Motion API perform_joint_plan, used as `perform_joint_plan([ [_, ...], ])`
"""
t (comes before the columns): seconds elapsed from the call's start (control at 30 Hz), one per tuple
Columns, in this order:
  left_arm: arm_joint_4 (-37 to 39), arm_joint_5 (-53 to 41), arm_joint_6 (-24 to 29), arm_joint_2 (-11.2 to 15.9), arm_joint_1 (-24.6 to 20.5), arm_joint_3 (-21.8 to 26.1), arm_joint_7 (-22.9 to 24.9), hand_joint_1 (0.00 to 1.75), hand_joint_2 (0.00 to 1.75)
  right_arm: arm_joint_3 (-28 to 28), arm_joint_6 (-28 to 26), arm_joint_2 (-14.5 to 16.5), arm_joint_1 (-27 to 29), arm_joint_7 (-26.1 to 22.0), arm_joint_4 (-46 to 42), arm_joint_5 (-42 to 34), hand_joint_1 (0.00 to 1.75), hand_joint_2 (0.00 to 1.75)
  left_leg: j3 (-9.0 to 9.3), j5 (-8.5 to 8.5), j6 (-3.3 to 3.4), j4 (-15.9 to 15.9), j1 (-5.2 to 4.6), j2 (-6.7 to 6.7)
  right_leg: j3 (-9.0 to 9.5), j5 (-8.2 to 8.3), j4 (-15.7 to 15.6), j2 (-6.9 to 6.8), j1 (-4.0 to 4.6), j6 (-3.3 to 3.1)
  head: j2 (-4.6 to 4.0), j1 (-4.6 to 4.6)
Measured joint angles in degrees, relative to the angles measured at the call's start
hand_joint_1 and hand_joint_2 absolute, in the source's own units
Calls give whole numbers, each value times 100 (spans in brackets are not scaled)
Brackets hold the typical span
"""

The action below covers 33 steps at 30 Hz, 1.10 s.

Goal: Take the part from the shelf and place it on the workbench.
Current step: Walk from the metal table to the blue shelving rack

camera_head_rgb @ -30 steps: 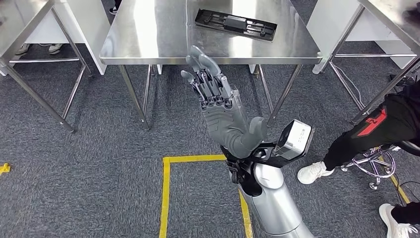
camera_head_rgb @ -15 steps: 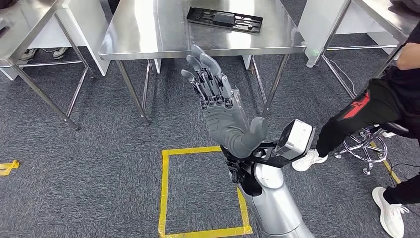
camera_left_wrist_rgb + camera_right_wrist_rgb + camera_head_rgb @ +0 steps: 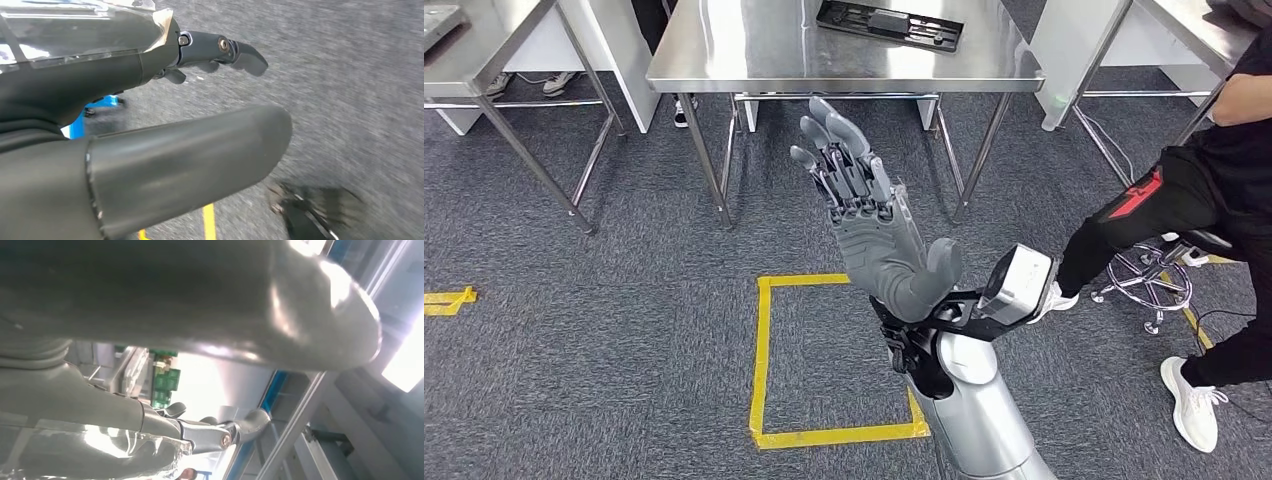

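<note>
The right hand (image 3: 879,225) is reaching forward and up over the grey carpet (image 3: 604,330), palm turned upward, with its fingers (image 3: 834,140) stretched out and spread apart and nothing lying in them. In the right wrist view the same hand (image 3: 150,390) is showing its thick thumb (image 3: 225,300) and slightly bent grey fingers (image 3: 235,427) with open air between them. The left hand (image 3: 140,125) is hanging over the carpet in the left wrist view, its thumb (image 3: 185,160) and one dark finger (image 3: 225,50) standing apart and closing on nothing.

The part (image 3: 889,25), a flat black tray-like piece, is lying well ahead of the right fingertips on a steel workbench (image 3: 724,60), near its far edge and slightly to the right of the hand's line. It is well apart from both hands.

A square of yellow tape (image 3: 762,360) is marking the carpet just behind and to the left of the right hand, below the wrist. Off to the right of the hand a person in dark trousers (image 3: 1154,205) and white shoes (image 3: 1192,400) is sitting by a chrome stool base (image 3: 1154,290). Another steel table (image 3: 484,40) is standing far to the left of the hand.
</note>
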Motion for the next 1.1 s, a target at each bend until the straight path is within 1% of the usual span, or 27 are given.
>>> perform_joint_plan([
  [0.03, -1, 3, 4, 10, 0, 2, 0, 0, 0, 2, 11, -5, 10, -2, 2, 3, 0, 0, -100, 82, 17, 3, -5, 6, -78, -259, 367, 6, 0, -22, 0, 10],
  [0.07, -1, 7, 7, 17, 1, 3, 0, 0, 0, 3, 26, -8, 23, -4, 4, 7, 0, 0, -210, 171, 18, 6, -12, 11, -120, -424, 724, 9, -2, -13, 0, 8],
  [0.1, -1, 15, 8, 21, 1, 5, 0, 0, 0, 3, 40, -9, 33, -5, 9, 11, 0, 0, -317, 256, 16, 11, -17, 16, -99, -464, 973, 11, -2, 26, 0, 8],
  [0.13, -1, 25, 8, 24, 1, 8, -1, 0, 0, 4, 54, -9, 41, -5, 16, 16, 0, 0, -426, 335, 9, 16, -18, 20, -3, -389, 1056, 12, -3, 86, 0, 7],
  [0.17, -1, 33, 10, 25, 2, 10, -1, 0, 0, 5, 69, -7, 46, -5, 24, 24, 0, 0, -530, 411, -5, 19, -18, 21, 187, -249, 942, 12, -3, 145, 0, 7],
  [0.2, -1, 39, 19, 26, 1, 12, -1, 0, 0, 5, 88, -1, 47, -5, 30, 30, 0, 0, -615, 481, -22, 24, -20, 30, 471, -141, 644, -12, -1, 176, 0, 7],
  [0.23, -2, 41, 35, 27, 3, 13, -1, 0, 0, 6, 116, 9, 44, -5, 34, 34, 0, 0, -677, 541, -44, 32, -28, 39, 830, -143, 189, -89, 15, 163, 0, 9],
  [0.27, -3, 40, 60, 27, 11, 14, -1, 0, 0, 8, 152, 23, 39, -7, 37, 34, 0, 0, -713, 595, -72, 40, -35, 54, 1169, -230, -290, -163, 39, 112, 0, 5],
  [0.3, -4, 38, 87, 31, 24, 14, -1, 0, 0, 13, 189, 38, 31, -11, 38, 26, 0, 0, -720, 646, -103, 39, -40, 86, 1410, -344, -657, -227, 61, 48, 0, 2],
  [0.33, -5, 36, 107, 36, 40, 15, -1, 0, 0, 20, 221, 49, 23, -17, 41, 18, 0, 0, -714, 692, -139, 30, -35, 121, 1537, -438, -884, -254, 87, -17, 0, -1],
  [0.37, -5, 34, 123, 43, 53, 16, -1, 0, 0, 27, 245, 56, 24, -27, 45, 10, 0, 0, -704, 738, -181, 13, -22, 169, 1548, -441, -954, -214, 97, -70, 0, -6],
  [0.4, -5, 37, 137, 56, 62, 17, -1, 0, 0, 33, 260, 57, 29, -37, 52, 5, 0, 0, -708, 751, -220, 12, 0, 195, 1512, -387, -945, -170, 74, -112, 0, -6],
  [0.43, -5, 41, 151, 67, 67, 18, -1, 0, 0, 39, 267, 56, 38, -45, 60, 4, 0, 0, -731, 672, -255, 63, 19, 183, 1475, -327, -944, -123, 58, -157, 0, -8],
  [0.47, -5, 46, 170, 75, 71, 19, -1, 0, 0, 42, 272, 56, 47, -54, 69, 4, 0, 0, -781, 485, -284, 212, 30, 147, 1431, -259, -950, -84, 35, -203, 0, -10],
  [0.5, -5, 50, 187, 85, 74, 21, 1, 0, 0, 45, 274, 58, 51, -58, 78, 4, 0, 0, -861, 211, -305, 473, 42, 90, 1380, -197, -951, -47, 18, -237, 0, -15],
  [0.53, -5, 53, 201, 93, 76, 25, 3, 0, 0, 47, 275, 58, 55, -62, 85, 4, 0, 0, -955, -81, -325, 828, 42, 46, 1322, -141, -948, -5, 28, -260, 0, -19],
  [0.57, -6, 54, 212, 103, 77, 33, 7, 0, 0, 48, 275, 56, 65, -62, 91, 3, 0, 0, -1040, -292, -342, 1197, 44, 24, 1271, -89, -943, 34, 32, -271, 0, -21],
  [0.6, -7, 53, 219, 115, 78, 41, 11, 0, 0, 48, 275, 52, 82, -62, 96, 3, 0, 0, -1077, -374, -355, 1467, 45, 14, 1221, -43, -934, 82, 36, -262, 0, -21],
  [0.63, -7, 52, 222, 126, 78, 49, 15, 0, 0, 47, 275, 47, 101, -62, 99, 2, 0, 0, -1023, -337, -361, 1549, 47, 11, 1171, -2, -920, 136, 36, -247, 0, -22],
  [0.67, -7, 52, 224, 133, 79, 56, 19, 0, 0, 46, 275, 43, 118, -62, 102, 1, 0, 0, -868, -216, -360, 1409, 51, -2, 1128, 29, -899, 191, 31, -228, 0, -22],
  [0.73, -7, 51, 225, 146, 78, 66, 23, 0, 0, 45, 275, 41, 130, -64, 104, 0, 0, 0, -349, 5, -342, 705, 69, -163, 1021, 61, -830, 294, 21, -197, 0, -23],
  [0.8, -7, 51, 226, 154, 84, 74, 26, 0, 0, 48, 275, 46, 129, -68, 104, 0, 0, 0, -23, 35, -317, 191, 81, -347, 920, 79, -759, 381, 30, -162, 0, -20],
  [0.83, -7, 50, 229, 155, 87, 79, 36, 0, 0, 49, 275, 48, 129, -70, 104, -1, 0, 0, 12, -5, -299, 112, 75, -375, 874, 97, -742, 427, 36, -132, 0, -20],
  [0.9, -7, 42, 241, 152, 83, 87, 75, 0, 0, 52, 273, 43, 133, -73, 103, -2, 0, 0, -15, 7, -237, 52, 69, -258, 807, 130, -713, 491, 34, -62, 0, -21],
  [0.97, -7, 34, 266, 148, 74, 92, 118, 0, 0, 54, 268, 28, 133, -74, 102, -3, 0, 0, -45, 51, -154, 17, 84, -125, 633, 22, -479, 350, 34, -26, 0, -7],
  [1.03, -7, 32, 302, 149, 75, 98, 154, 0, 0, 61, 264, 15, 133, -75, 102, -3, 0, 0, -87, 83, -100, 8, 83, 6, 289, -280, 190, 157, 22, -34, 0, 10],
  [1.1, -7, 32, 345, 154, 80, 103, 202, 0, 0, 67, 261, -5, 144, -75, 106, -4, 0, 0, -128, 104, -81, 9, 76, 150, -43, -519, 893, 115, -9, -14, 0, 15],
])
